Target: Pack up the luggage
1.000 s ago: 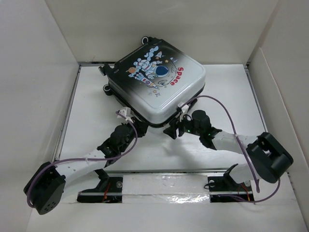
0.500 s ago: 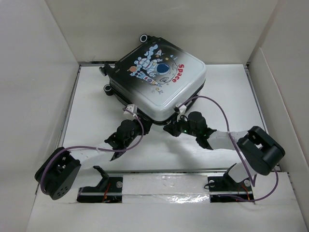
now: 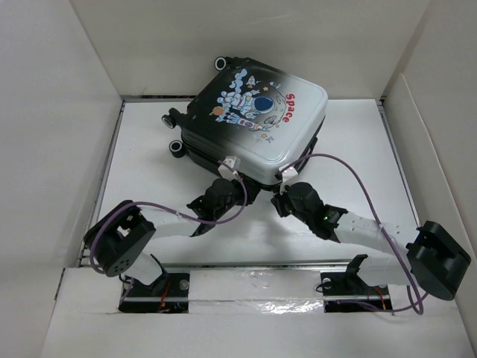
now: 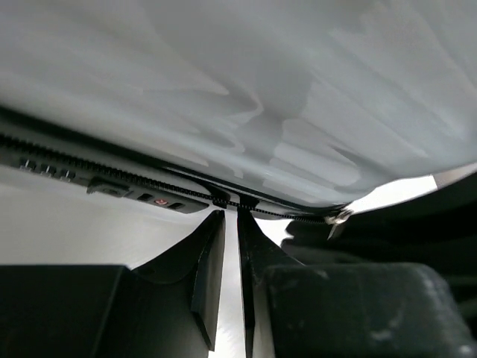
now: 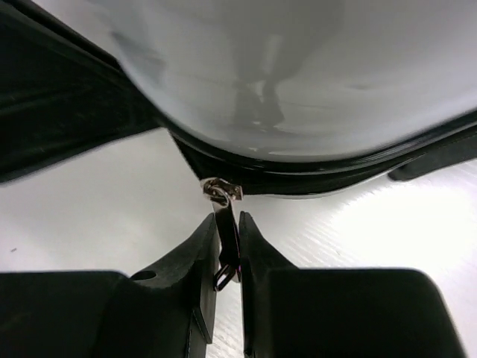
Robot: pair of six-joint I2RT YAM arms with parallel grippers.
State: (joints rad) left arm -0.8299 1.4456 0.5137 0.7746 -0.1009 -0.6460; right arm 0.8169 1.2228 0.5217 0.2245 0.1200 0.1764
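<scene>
The luggage [image 3: 257, 119] lies flat and closed at the back of the table, its astronaut and red "Space" print facing up and its black wheels [image 3: 177, 147] at the left. My right gripper [image 3: 283, 200] is at its near edge, shut on the silver zipper pull [image 5: 223, 224] that hangs from the black zipper line [image 5: 298, 175]. My left gripper [image 3: 246, 192] is just to the left of it. Its fingers [image 4: 212, 253] are closed to a thin slit with nothing seen between them, and their tips touch the zipper track [image 4: 149, 183] under the white shell [image 4: 246, 89].
White walls enclose the table on the left [image 3: 59, 134], back and right [image 3: 436, 149]. A foil-taped rail [image 3: 253, 283] runs along the near edge between the arm bases. Purple cables [image 3: 350, 168] loop over both arms.
The suitcase has slid to the right and turned counter-clockwise. Both grippers followed its near edge; the left arm's elbow swung right, the right arm's elbow swung out right.
</scene>
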